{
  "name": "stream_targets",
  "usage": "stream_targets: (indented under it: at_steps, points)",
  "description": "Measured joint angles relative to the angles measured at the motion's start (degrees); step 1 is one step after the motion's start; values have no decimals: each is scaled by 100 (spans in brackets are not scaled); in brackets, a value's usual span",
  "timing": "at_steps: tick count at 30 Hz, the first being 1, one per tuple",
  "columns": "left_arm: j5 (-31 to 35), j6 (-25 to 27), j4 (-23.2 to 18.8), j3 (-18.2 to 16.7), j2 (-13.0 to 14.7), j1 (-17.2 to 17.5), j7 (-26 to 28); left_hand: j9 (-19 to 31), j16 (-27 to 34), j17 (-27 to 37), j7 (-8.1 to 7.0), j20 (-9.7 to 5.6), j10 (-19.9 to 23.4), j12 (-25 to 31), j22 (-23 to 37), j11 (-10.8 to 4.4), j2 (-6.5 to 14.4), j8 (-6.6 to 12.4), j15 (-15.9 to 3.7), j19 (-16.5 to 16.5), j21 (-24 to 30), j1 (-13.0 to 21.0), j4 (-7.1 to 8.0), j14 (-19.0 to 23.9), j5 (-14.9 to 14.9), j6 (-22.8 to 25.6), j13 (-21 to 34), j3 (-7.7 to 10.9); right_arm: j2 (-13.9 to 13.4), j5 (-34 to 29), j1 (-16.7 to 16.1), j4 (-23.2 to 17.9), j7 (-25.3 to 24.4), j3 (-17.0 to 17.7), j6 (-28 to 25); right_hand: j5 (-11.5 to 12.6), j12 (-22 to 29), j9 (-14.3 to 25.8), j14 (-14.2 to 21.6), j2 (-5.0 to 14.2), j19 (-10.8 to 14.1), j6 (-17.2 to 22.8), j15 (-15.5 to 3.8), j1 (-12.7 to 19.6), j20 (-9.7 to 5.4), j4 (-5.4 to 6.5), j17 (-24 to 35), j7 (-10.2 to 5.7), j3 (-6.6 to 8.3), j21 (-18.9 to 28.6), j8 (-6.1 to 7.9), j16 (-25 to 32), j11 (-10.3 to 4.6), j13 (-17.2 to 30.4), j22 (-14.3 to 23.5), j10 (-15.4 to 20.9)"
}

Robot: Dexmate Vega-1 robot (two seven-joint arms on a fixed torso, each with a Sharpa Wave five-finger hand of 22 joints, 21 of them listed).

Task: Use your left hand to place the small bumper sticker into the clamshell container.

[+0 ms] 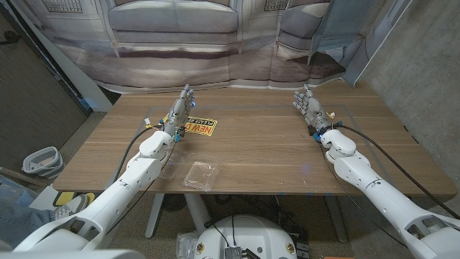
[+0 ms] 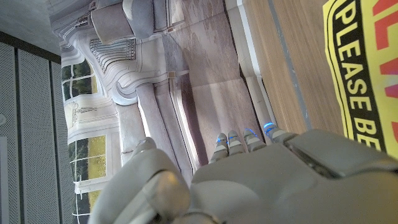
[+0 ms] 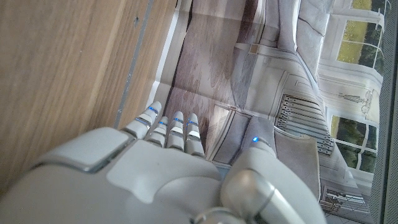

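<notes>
Wooden desk (image 1: 273,155) in front of a printed sofa backdrop (image 1: 215,43). My left hand (image 1: 180,115) stands near the far edge, fingers (image 2: 239,140) straight, holding nothing, just beside the yellow bumper sticker (image 1: 200,129), which lies flat toward the far edge. Clear clamshell container (image 1: 200,174) sits near the front edge, left of middle. My right hand (image 1: 309,106) is over the far right part, fingers (image 3: 174,127) extended, empty.

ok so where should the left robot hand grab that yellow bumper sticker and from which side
Probably its left edge, nearest the left robot hand. The bumper sticker lies flat on the table, so there is nothing to wrap around: come down from above, drag or lift that edge, then pinch it.
</notes>
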Motion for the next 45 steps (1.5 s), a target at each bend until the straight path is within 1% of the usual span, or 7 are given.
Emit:
stream_targets:
  at_steps: [1, 7, 9, 11, 15, 32, 45]
  points:
    - [29, 34, -159, -262, -166, 143, -16, 1, 0, 0, 0, 0, 0, 0, 0, 0, 0, 0, 0, 0, 0, 0, 0, 0, 0, 0, 0, 0, -4, 50, -6, -5, 2, 2, -38, 0, 0, 0, 0, 0, 0, 0, 0, 0, 0, 0, 0, 0, 0, 0, 0, 0, 0, 0, 0, 0]
    - [295, 249, -266, -538, -386, 240, -166, 1, 0, 0, 0, 0, 0, 0, 0, 0, 30, 0, 0, 1, 0, 30, 0, 0, 0, 0, 0, 0, -25, 62, -55, -63, 6, 10, -54, 0, 0, -1, 0, 0, 0, 0, 0, 0, 0, 0, 0, 0, 0, 22, 0, 0, 0, 0, 0, 0]
    - [409, 322, -266, -538, -386, 240, -227, 1, 0, 0, 0, 0, 0, 0, 0, 0, 30, 0, 0, 1, 0, 30, 0, 0, 0, 0, 0, 0, -36, 62, -88, -118, 6, 12, -54, 0, 0, -1, 0, 0, 0, 0, 0, 0, 0, 0, 0, 0, 0, 22, 0, 0, 0, 0, 7, 0]
    - [507, 383, -343, -755, -555, 297, -286, 1, 0, 0, 0, 0, 0, 0, -1, 0, 30, 0, 0, 1, 0, 30, 0, 0, 0, 1, 0, 0, -45, 82, -111, -154, -47, 12, -117, 0, 0, -1, 0, 0, 0, 0, 0, 0, 0, 0, -1, 0, 0, 22, 0, 0, -12, 0, 27, 11]
    - [683, 514, -426, -943, -690, 340, -388, 1, 0, 0, 0, 0, 0, 0, -1, 0, 53, 0, 0, 1, 0, 53, -1, 0, 0, 0, -1, 0, -68, 71, -153, -214, -97, 12, -134, 0, 0, -1, 33, 0, 0, -1, 31, -1, 0, -11, -1, 0, 10, 22, 0, 0, -20, -1, 27, 20]
    - [1264, 859, -708, -1499, -985, 447, -704, 0, 41, -1, 0, 0, 13, 6, -2, -12, 98, 7, 19, 2, 0, 98, -1, 20, 0, 1, -2, 0, -148, 8, -293, -430, -284, 28, -217, 0, 39, -2, 32, 23, 31, -1, 30, 21, 31, -24, -1, 0, 23, 21, 0, -1, -10, -1, 26, 72]
    - [1506, 634, -645, -1778, -1091, 429, -934, -1, 65, -1, 32, -11, 173, 48, -2, 6, 173, 66, 19, 117, 44, 173, -2, 167, 49, 137, -2, 0, -217, -87, -403, -656, -489, 40, -300, 0, 45, -2, 32, 24, 30, 31, 30, 20, 31, -24, -2, -32, 23, 21, 0, -1, -11, -2, 25, 71]
